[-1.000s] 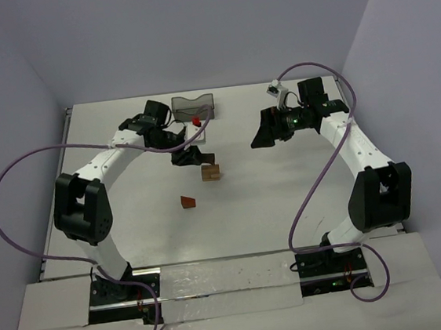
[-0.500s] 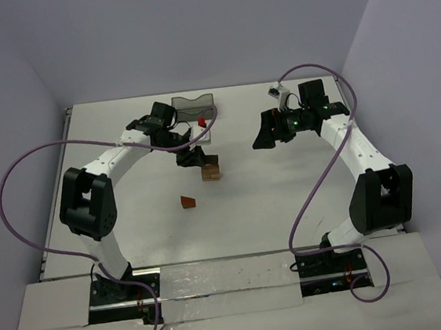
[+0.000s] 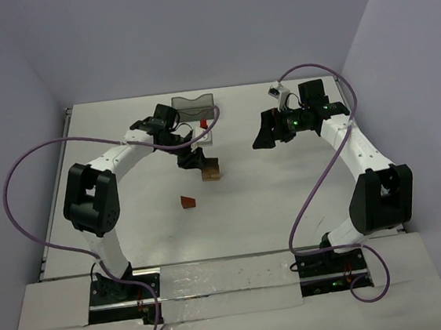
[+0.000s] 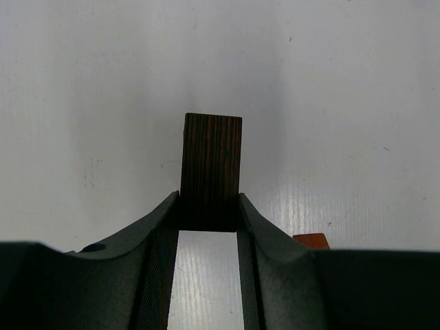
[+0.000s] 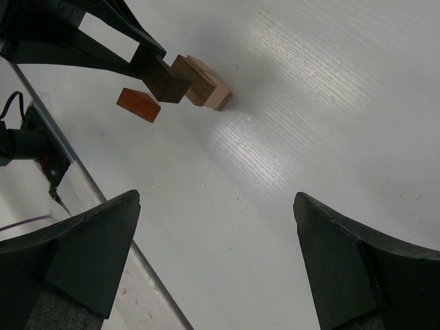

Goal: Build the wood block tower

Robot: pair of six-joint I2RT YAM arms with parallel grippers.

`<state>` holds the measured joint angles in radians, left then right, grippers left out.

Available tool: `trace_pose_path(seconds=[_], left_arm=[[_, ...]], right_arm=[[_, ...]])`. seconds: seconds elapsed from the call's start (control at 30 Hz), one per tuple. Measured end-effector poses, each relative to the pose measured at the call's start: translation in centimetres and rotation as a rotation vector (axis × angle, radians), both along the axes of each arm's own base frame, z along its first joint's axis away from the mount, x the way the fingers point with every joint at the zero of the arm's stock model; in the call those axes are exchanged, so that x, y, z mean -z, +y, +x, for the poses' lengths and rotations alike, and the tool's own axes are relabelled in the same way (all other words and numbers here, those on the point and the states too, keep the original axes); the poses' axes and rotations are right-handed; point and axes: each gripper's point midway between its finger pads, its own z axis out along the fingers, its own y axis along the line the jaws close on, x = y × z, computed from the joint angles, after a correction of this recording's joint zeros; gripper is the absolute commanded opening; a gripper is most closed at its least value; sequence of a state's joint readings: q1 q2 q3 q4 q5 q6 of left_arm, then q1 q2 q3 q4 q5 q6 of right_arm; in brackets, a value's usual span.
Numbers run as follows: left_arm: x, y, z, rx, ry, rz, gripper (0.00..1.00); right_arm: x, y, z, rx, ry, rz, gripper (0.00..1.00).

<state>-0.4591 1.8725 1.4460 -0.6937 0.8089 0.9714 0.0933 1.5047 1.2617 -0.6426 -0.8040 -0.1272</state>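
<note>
The left claw, clamped on its dark block, crowded the far-left side of the tan stack. The reddish wedge sat apart on the near side, and the bin walled the far side. Open counter stretched between the stack and the wide-spread right claw.

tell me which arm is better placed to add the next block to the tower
Left. The left pincer grips the dark brown wooden block close by the light tan wooden blocks. The right pincer is open, empty and further off to the side.
</note>
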Motion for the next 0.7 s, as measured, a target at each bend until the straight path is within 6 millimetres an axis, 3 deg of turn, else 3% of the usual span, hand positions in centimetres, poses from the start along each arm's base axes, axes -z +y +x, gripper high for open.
trace_pose_path(seconds=[0.7], left_arm=[[1.05,-0.32,0.24,-0.029,0.027,0.020,0.22]], right_arm=[[-0.01,0.01,-0.01,0.000,0.000,0.000,1.00]])
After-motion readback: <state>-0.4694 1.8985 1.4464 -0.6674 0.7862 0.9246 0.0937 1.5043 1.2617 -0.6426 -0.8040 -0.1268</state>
